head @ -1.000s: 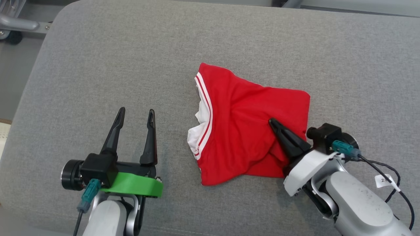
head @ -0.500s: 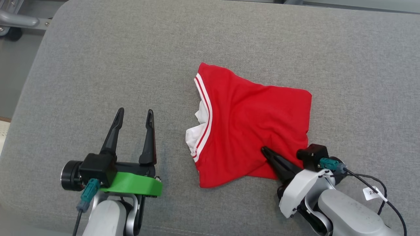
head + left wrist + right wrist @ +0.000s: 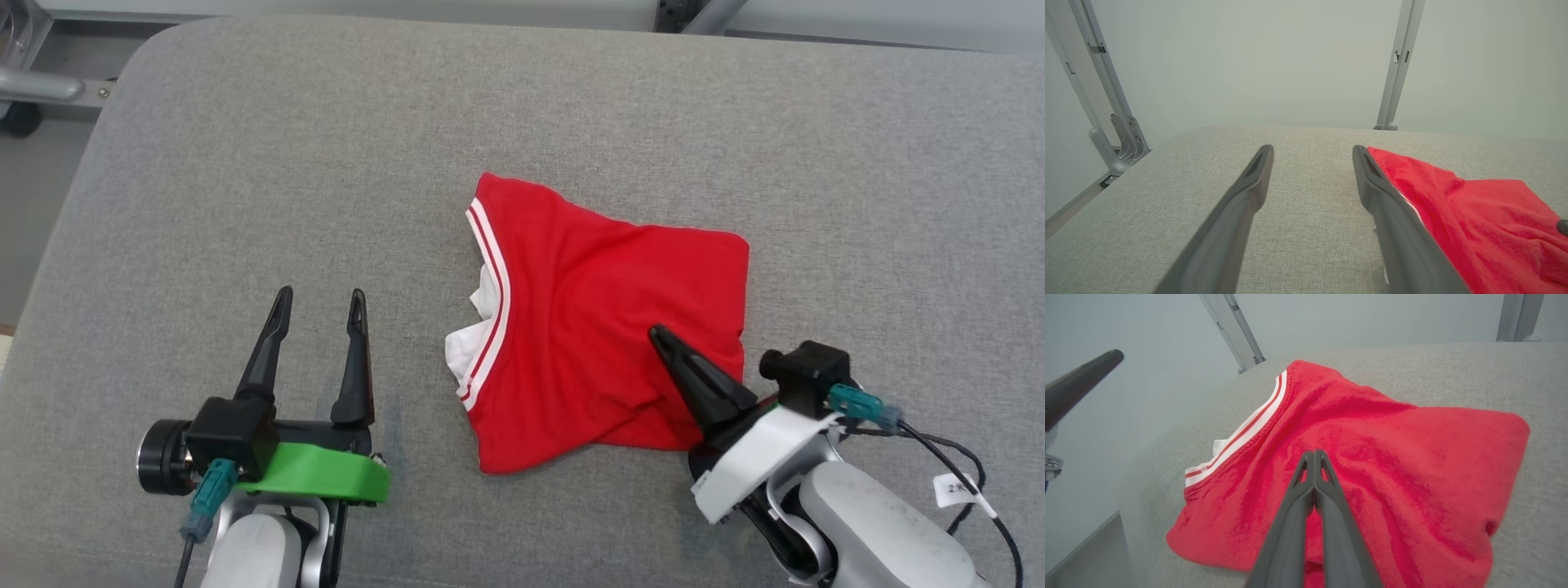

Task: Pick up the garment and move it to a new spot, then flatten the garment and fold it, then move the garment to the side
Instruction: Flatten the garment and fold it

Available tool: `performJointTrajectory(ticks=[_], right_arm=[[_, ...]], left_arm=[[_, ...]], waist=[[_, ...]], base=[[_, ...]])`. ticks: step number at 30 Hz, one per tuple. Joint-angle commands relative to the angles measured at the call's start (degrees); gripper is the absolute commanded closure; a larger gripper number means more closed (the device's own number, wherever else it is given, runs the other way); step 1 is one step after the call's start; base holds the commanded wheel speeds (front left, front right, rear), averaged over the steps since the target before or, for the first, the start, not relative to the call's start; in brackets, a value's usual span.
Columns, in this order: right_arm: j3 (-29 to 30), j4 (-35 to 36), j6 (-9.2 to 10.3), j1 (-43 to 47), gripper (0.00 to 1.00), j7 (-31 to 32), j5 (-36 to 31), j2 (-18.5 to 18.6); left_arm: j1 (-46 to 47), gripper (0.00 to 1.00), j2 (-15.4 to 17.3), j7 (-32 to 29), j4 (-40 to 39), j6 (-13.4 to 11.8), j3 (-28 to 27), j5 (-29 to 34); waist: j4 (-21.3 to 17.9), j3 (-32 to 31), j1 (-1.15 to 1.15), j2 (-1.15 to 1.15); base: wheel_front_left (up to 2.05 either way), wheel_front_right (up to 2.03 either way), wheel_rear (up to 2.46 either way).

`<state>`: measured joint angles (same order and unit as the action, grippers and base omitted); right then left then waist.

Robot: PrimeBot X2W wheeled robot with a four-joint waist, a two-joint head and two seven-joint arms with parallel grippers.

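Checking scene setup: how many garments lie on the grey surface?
1: the red garment, right of centre on the grey surface, beneath the right gripper; another could hide underneath.

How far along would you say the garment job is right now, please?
Done, apparently: the red garment lies folded into a compact bundle on the grey cushion. In hand: the right gripper, fingers shut, points onto the bundle's near right part; contact is unclear. The left gripper sits open beside it, apart. Left: moving the garment to the side.
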<state>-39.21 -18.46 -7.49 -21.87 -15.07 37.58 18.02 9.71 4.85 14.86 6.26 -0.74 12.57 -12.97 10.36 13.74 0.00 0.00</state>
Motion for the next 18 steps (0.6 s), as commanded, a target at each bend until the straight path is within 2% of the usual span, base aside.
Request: performJointTrajectory(ticks=[1, 2, 7, 13, 18], right_arm=[[2.3, 2.0, 0.01, 2.6, 0.04, -0.2, -1.8, 0.1], [4.1, 3.5, 0.01, 3.5, 0.0, -0.2, -2.9, 0.0], [14.0, 9.1, 0.01, 8.8, 0.0, -0.2, -8.6, -0.7], [26.4, 12.4, 0.01, 13.9, 0.0, -0.1, -14.0, -3.2], [33.6, 14.0, 0.01, 17.1, 0.0, 1.6, -16.7, -4.5]], left_arm=[[-0.8, 0.0, 0.6, 0.2, 0.2, -0.3, -0.4, 0.4], [-1.0, 0.0, 0.8, 0.3, 0.2, -0.3, -0.5, 0.3], [-2.2, 0.0, 1.6, 0.0, -0.4, -0.6, -1.1, -0.3], [-3.7, 0.0, 3.3, -1.2, -1.9, -0.9, -1.9, -0.8], [-5.5, 0.0, 4.9, -2.6, -3.5, -0.6, -2.2, -1.0]], waist=[[-1.2, -1.6, 0.0, 0.0], [-1.5, -2.1, 0.0, 0.0], [-3.3, -4.3, 0.0, 0.0], [-5.3, -6.8, 0.0, 0.0], [-6.6, -9.1, 0.0, 0.0]], base=[[0.0, 0.0, 0.0], [0.0, 0.0, 0.0], [0.0, 0.0, 0.0], [0.0, 0.0, 0.0], [0.0, 0.0, 0.0]])
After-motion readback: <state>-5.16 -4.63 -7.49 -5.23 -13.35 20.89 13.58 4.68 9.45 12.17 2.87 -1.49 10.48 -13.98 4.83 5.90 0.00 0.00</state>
